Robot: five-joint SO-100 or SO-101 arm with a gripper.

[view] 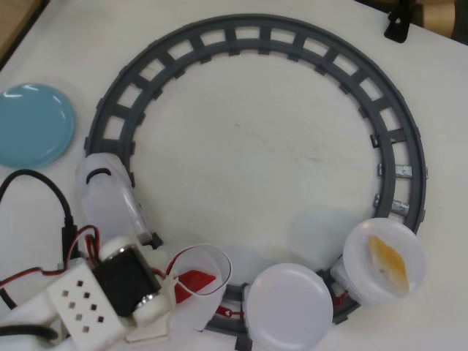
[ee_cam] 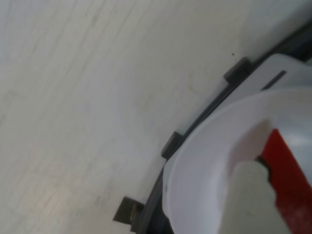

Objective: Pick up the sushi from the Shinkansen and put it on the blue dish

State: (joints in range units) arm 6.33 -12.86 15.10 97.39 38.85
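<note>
In the overhead view the white Shinkansen [view: 107, 189] sits on the left of the grey ring track [view: 263, 33], its cars carrying round white plates. The yellow-orange sushi [view: 388, 263] lies on the last plate [view: 365, 285] at lower right. The middle plate [view: 290, 306] is bare. My gripper [view: 183, 287] hangs over the first plate [view: 208, 257], which holds a red wedge piece [view: 197, 278]. The wrist view shows one white finger [ee_cam: 251, 195] right beside the red piece [ee_cam: 287, 180]; the other finger is hidden. The blue dish [view: 35, 124] lies at upper left, off the track.
My arm's body and its red and black cables [view: 44, 219] fill the bottom-left corner. A black clamp [view: 398, 25] stands at the top right edge. The table edge runs across the upper-left corner.
</note>
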